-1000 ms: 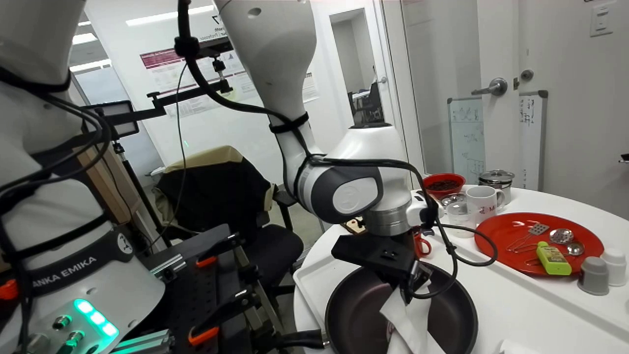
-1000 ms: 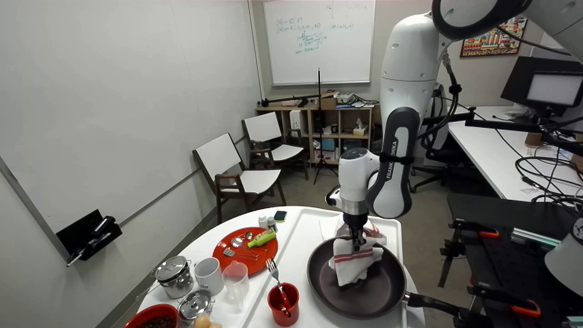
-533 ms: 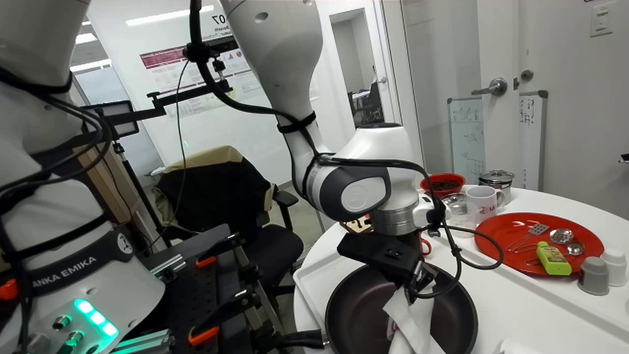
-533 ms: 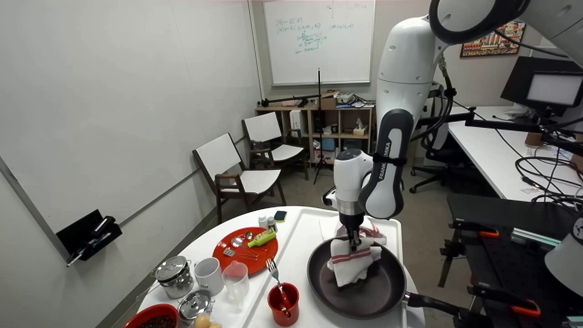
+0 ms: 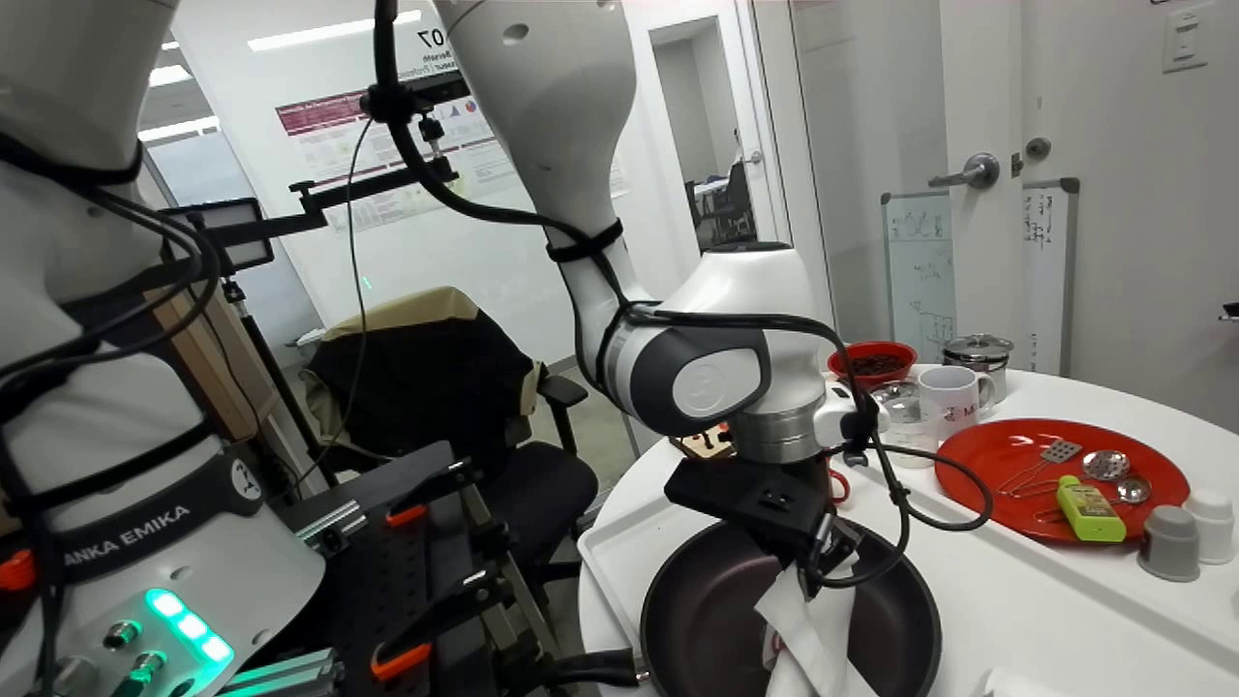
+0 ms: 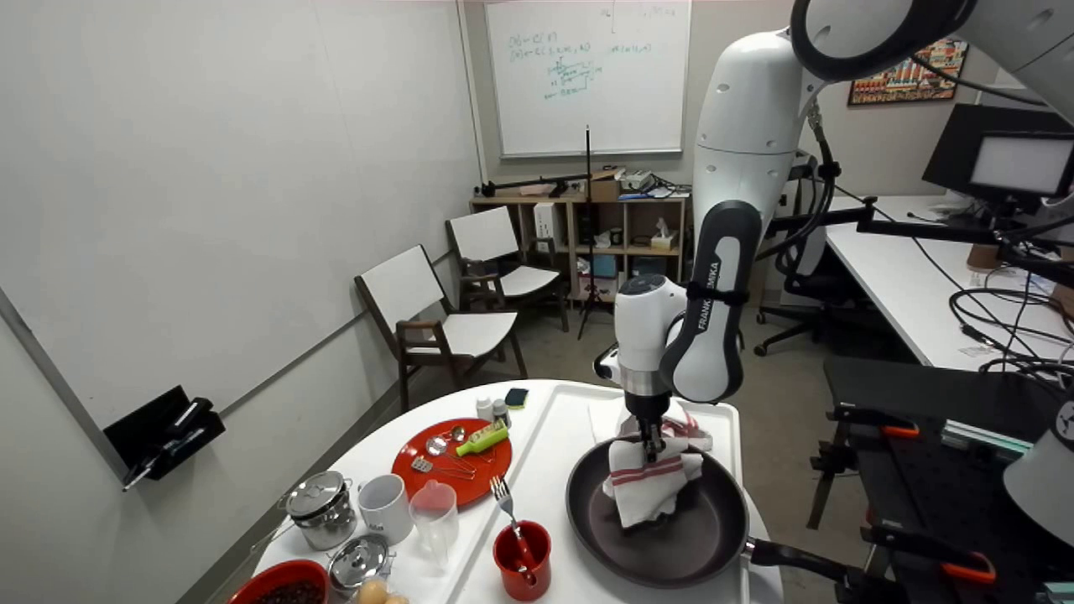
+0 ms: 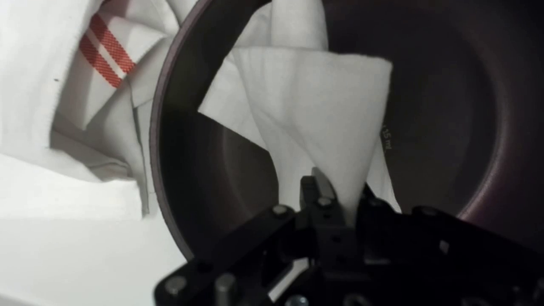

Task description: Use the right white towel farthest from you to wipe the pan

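In both exterior views the black pan [image 5: 702,620] [image 6: 696,537] sits on a white tray on the round table. A white towel with red stripes [image 6: 646,491] hangs bunched from my gripper [image 6: 653,449] into the pan, its lower folds against the pan's inside. Seen from the wrist, the gripper [image 7: 341,185] is over the pan, its fingers pinching a narrow fold of the towel [image 7: 314,93]. The pan floor beneath the cloth is hidden. Another red-striped towel [image 7: 106,55] lies crumpled outside the pan's rim.
The pan's handle [image 6: 797,558] sticks out past the table edge. Near the pan stands a red cup [image 6: 522,570] holding a fork. A red plate [image 6: 411,478] with small utensils and a green bottle [image 6: 484,438], a white mug [image 6: 386,507] and a clear cup [image 6: 435,524] share the table.
Over the first half second my gripper shifted slightly across the pan, dragging the towel toward the red plate's side. Since then arm and towel look still, and the grip is unchanged.
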